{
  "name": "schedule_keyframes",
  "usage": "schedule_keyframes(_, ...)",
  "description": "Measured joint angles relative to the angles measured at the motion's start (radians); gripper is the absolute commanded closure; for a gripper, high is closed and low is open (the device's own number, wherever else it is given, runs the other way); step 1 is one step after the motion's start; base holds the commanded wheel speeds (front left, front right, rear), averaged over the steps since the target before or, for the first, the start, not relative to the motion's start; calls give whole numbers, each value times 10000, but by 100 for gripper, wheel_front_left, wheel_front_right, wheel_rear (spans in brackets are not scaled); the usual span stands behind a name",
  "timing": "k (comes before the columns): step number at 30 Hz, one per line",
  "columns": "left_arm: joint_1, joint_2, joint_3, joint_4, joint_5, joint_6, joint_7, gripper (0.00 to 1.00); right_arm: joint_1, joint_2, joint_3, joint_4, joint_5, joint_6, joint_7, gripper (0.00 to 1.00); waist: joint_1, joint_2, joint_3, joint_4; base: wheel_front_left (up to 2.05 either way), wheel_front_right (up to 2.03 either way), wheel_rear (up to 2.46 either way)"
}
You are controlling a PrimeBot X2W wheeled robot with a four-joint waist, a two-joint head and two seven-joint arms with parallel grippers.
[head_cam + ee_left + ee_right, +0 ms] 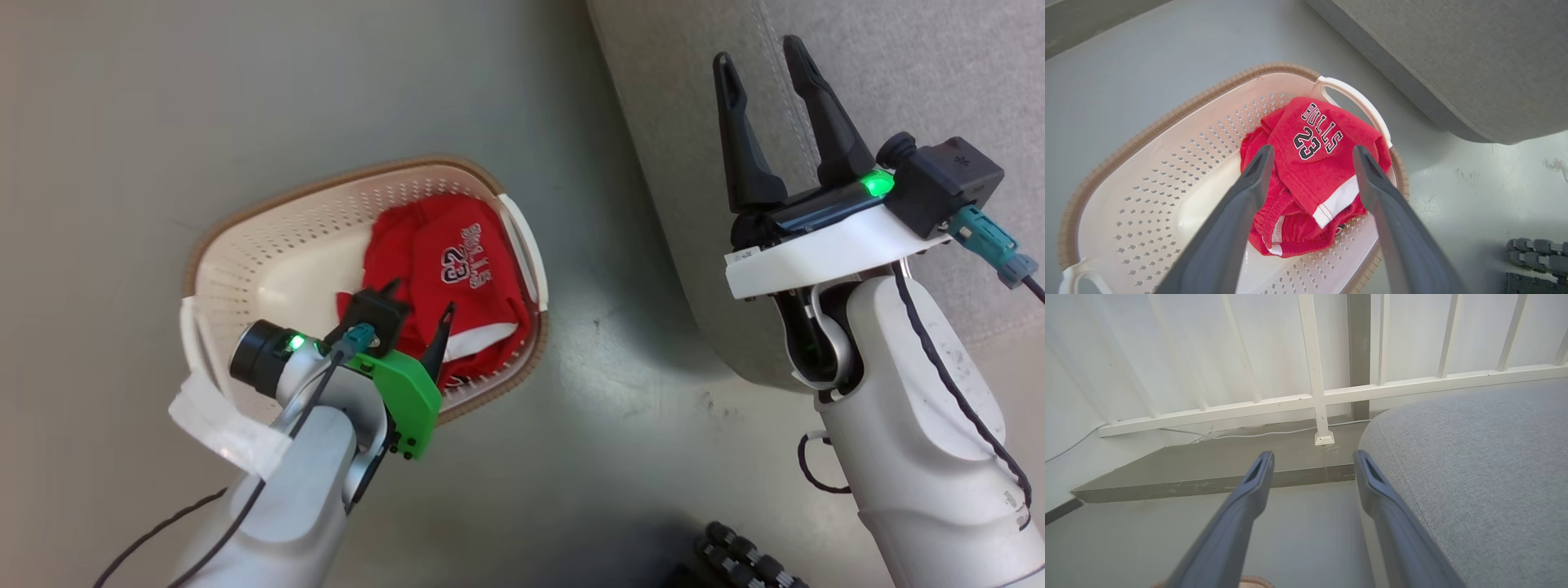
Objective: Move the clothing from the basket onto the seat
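Observation:
Red clothing with white trim and the number 23 lies bunched in the right half of the cream basket on the floor. My left gripper hangs open just above the pile, a finger on each side of it, holding nothing. The grey seat stands to the right of the basket. Over the seat's left edge my right gripper is open and empty, well above the floor.
The basket's white handle faces the seat across a strip of bare grey floor. A raised concrete step and a white railing lie beyond the seat. Dark ribbed parts sit at the lower right.

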Motion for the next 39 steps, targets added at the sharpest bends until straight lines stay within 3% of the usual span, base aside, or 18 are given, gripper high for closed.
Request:
schedule_keyframes(20,-1478,-21,94,2215,-336,-261,1235,0,-366,109,163,-245,159,123,0,0,0,0,1635,-963,0,0,0)
schedule_keyframes(39,-2100,-35,395,3728,-1294,-430,2332,0,-489,180,347,-504,564,196,-2,0,0,1,2453,-1283,0,0,0)
